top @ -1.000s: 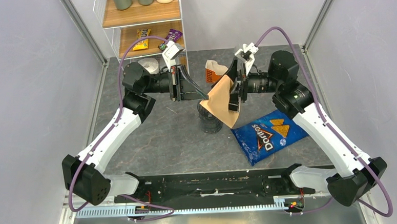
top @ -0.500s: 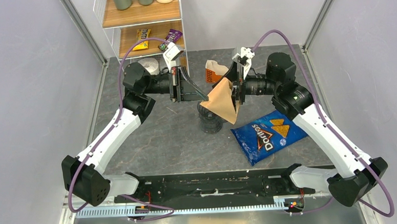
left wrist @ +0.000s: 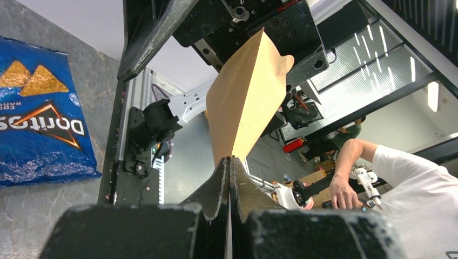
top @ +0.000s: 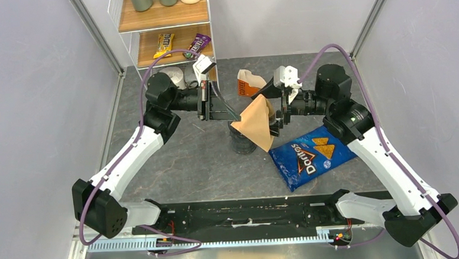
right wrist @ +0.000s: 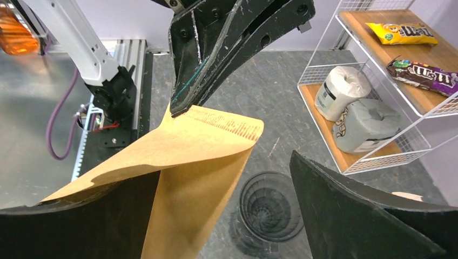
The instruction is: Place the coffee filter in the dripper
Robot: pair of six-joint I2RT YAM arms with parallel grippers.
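Left gripper, seen from above, has its fingertips pressed together on one corner of the coffee filter. The filter hangs partly open and slanted between the two arms. The dripper stands directly under the paper's lower edge and is partly covered by it, so the coming move looks mostly downward. The right gripper sits just beside the filter's far side.

From the left wrist, the jaws are closed to a thin line on the filter's tip, and the paper widens away from them in two broad faces that meet at a crease.

From the right wrist, that gripper's fingers are spread wide and pinch nothing. The paper lies across one finger, though I cannot tell whether it touches. The dripper's ribbed mouth faces up below, between the fingers and just aside of the hanging edge. The filter probably needs opening further into a cone before it will seat.
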